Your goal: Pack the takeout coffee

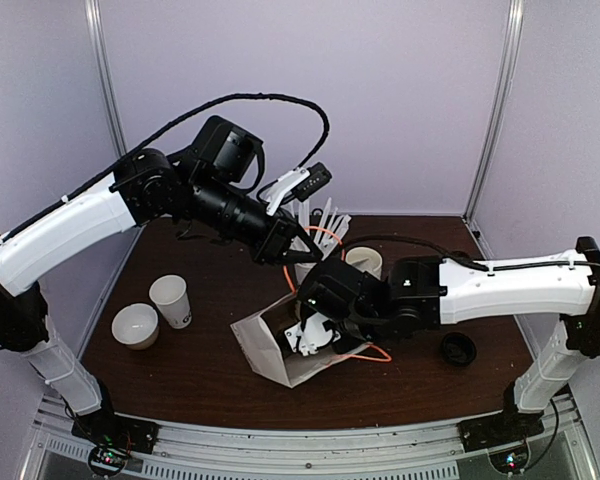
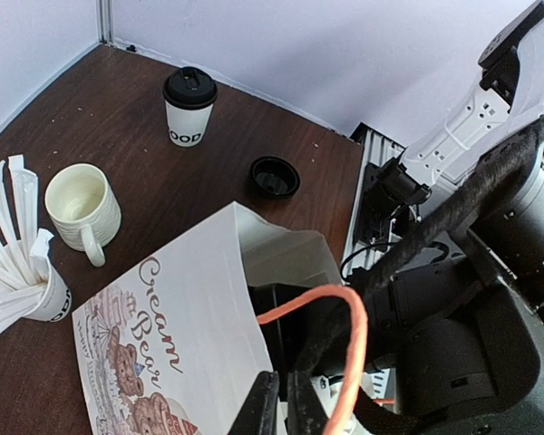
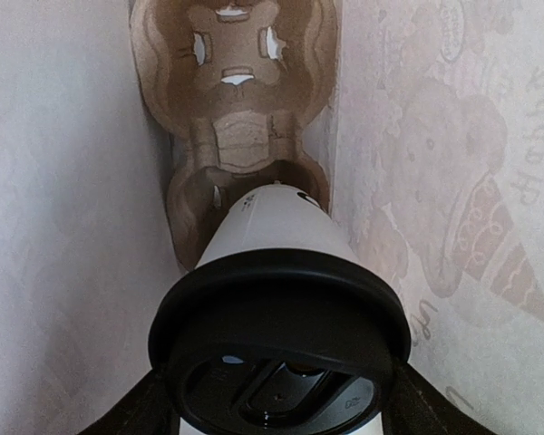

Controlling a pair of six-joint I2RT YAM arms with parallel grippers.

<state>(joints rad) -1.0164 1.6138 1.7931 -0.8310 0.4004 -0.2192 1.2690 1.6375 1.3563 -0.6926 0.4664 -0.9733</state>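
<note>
Step in hand: the first lidded cup is going into the paper bag [image 1: 270, 350]. The bag sits mid-table, toward the near edge.

The left gripper [image 2: 276, 403] has its fingers together, pinched at the bag's top rim by the orange handle [image 2: 349, 326]. Whether it nips paper or cord cannot be told. It holds the mouth open.

The right gripper [image 3: 276, 408] is down inside the bag, clamped on a takeout cup [image 3: 272, 227] just under its black lid [image 3: 281, 317], one finger on each side. The cup's base is at the near well of the pulp cup carrier [image 3: 236, 91] on the bag's floor. Seated or just short of it? The cup's own body hides that.

The second takeout cup [image 2: 189, 113], lidded, stands by the table's right edge close to the rear right corner, well apart from the bag and not yet packed.

- A loose lid [image 2: 274, 176] lies in front of that cup, to the right of the bag.
- A ceramic mug [image 2: 83, 207] and a cup of white sticks [image 2: 50, 299] stand behind the bag.
- An unlidded paper cup [image 1: 170, 300] and a low white bowl [image 1: 135, 325] sit toward the left edge.

Judgement: under halfway. Next, settle the cup fully into the well, part the jaws, and draw straight out along the bag. The walls are close and the fingers could drag the lid. The left grip should hold until the right is out.
</note>
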